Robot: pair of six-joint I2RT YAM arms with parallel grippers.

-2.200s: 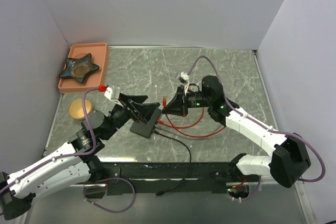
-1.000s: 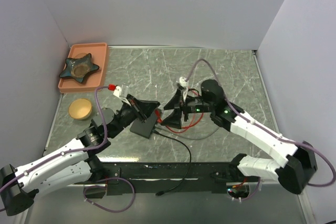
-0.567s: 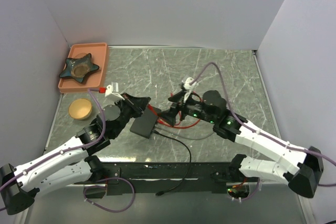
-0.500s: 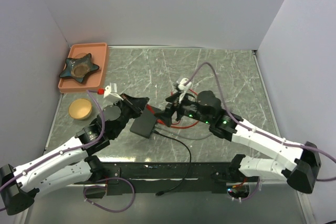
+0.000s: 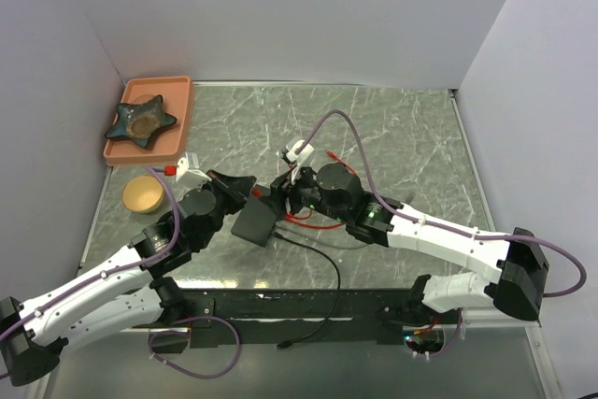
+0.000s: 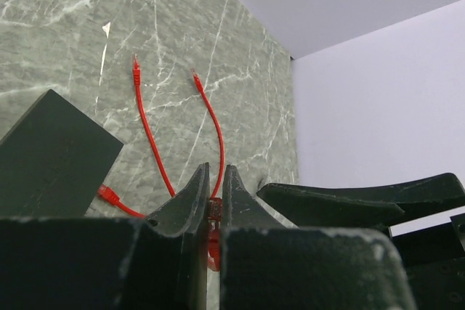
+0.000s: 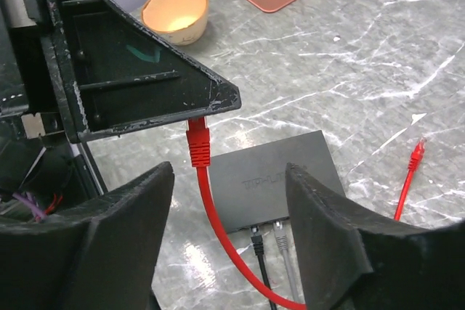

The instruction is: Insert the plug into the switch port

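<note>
My left gripper (image 6: 213, 168) is shut on the red plug (image 6: 213, 208), which sits pinched between its fingers. In the right wrist view the same plug (image 7: 197, 147) hangs out below the left gripper's fingers (image 7: 145, 70), its red cable (image 7: 218, 230) trailing down. My right gripper (image 7: 231, 172) is open and straddles that cable without touching it. The black switch (image 7: 280, 176) lies flat on the table just beyond, with a black lead (image 7: 256, 241) and a grey lead (image 7: 283, 237) plugged into its port side. From above, both grippers (image 5: 250, 189) (image 5: 280, 195) meet over the switch (image 5: 254, 223).
An orange tray (image 5: 182, 105) with a star-shaped dish (image 5: 140, 121) stands at the back left, with a small yellow bowl (image 5: 142, 193) near it. Loose red cable ends (image 6: 136, 70) (image 7: 415, 154) lie on the marble. A black cable (image 5: 322, 259) runs to the near edge.
My right arm has swung left and brought its gripper up against the left one, jaws opening wide. The left gripper has closed on the plug, turned and come down a little.
</note>
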